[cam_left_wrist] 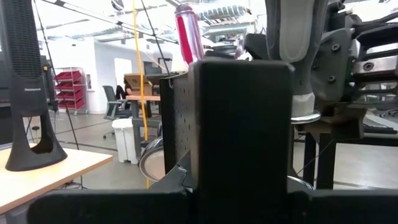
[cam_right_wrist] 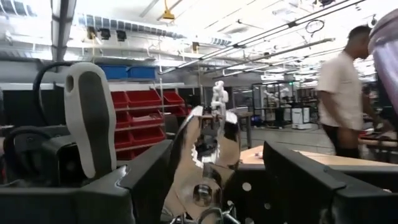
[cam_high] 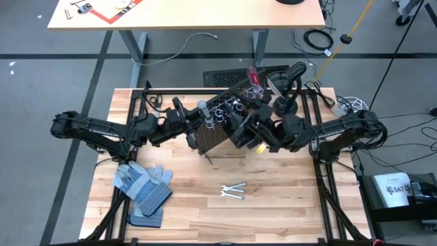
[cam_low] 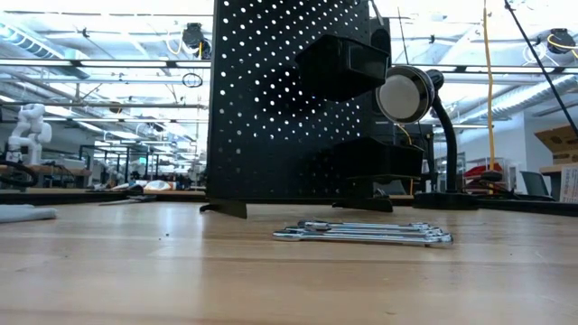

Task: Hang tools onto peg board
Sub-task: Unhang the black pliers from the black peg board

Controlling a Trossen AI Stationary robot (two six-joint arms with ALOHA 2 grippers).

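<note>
The black peg board (cam_high: 213,137) stands upright mid-table and also shows in the low view (cam_low: 271,99). A grey-handled screwdriver (cam_left_wrist: 292,37) stands in one of its silver rings (cam_left_wrist: 305,116). A red-handled one (cam_left_wrist: 188,31) stands farther along. My left gripper (cam_high: 194,131) is at the board's left end, shut on a black box-shaped part. My right gripper (cam_high: 244,126) is at the board's right side, closing on the black-and-silver pliers (cam_right_wrist: 208,146). The silver wrenches (cam_high: 233,191) lie flat on the table nearer the front edge. My left gripper has a black box-shaped part of the peg board (cam_left_wrist: 242,124) between its two fingers, one on each side. The fingers come level from the table's left. The board stands on its feet on the table. My right gripper has the pliers between its two fingers, below the silver head (cam_right_wrist: 186,186). The exact place where they will close is below the picture's edge. The fingers come level from the table's right, and the pliers stand upright, head up, clear of the table.
Blue-grey work gloves (cam_high: 145,188) lie at the front left. A black desk lamp (cam_high: 292,82) and a flat black ribbed mat (cam_high: 229,75) are at the table's far side. A person (cam_right_wrist: 342,87) walks in the room beyond.
</note>
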